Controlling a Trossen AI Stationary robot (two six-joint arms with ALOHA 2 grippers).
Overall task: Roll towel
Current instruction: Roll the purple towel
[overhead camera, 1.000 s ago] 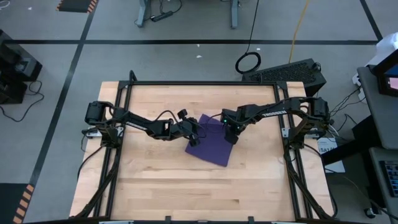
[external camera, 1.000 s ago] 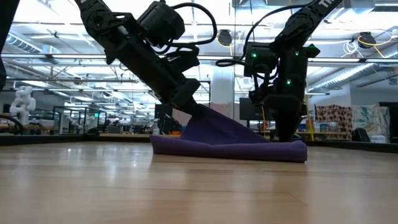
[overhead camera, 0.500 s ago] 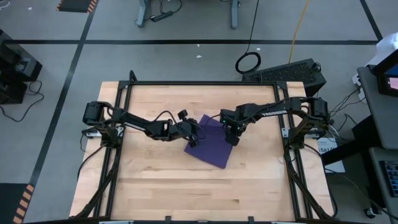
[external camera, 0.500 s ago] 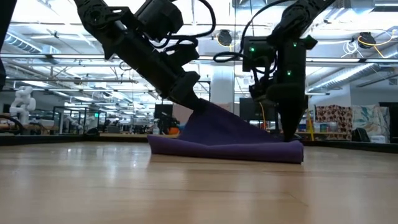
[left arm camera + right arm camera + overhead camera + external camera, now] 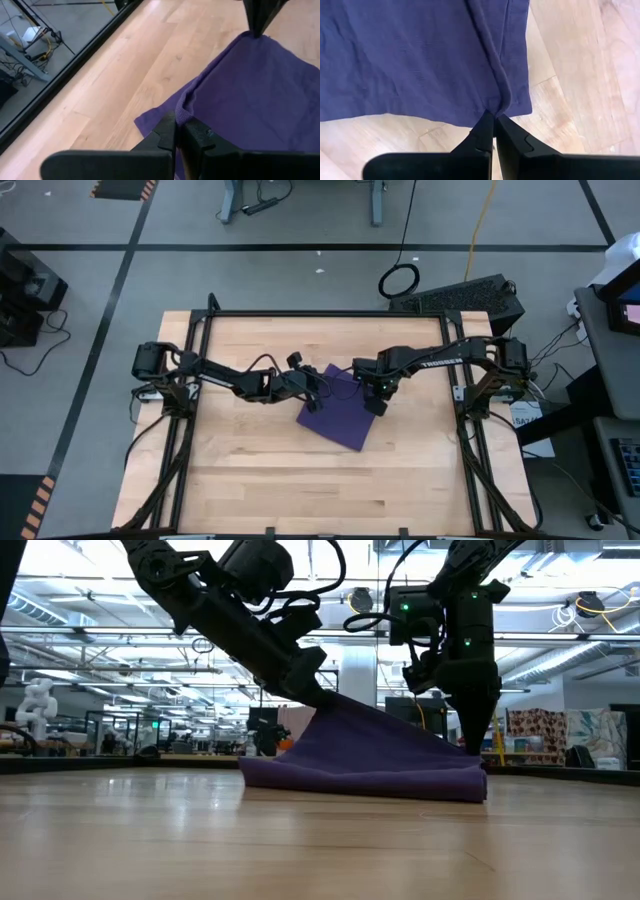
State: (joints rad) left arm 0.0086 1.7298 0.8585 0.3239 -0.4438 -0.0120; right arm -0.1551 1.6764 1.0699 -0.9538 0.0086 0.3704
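On the wooden table, the towel lies at frame centre, unrolled. The left gripper and right gripper each pinch an edge, lifting it; rolling has barely begun.

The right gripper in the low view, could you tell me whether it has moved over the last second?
Yes. The right gripper, shut on the plain purple cloth towel, has risen from the wooden tabletop, lifting that edge.
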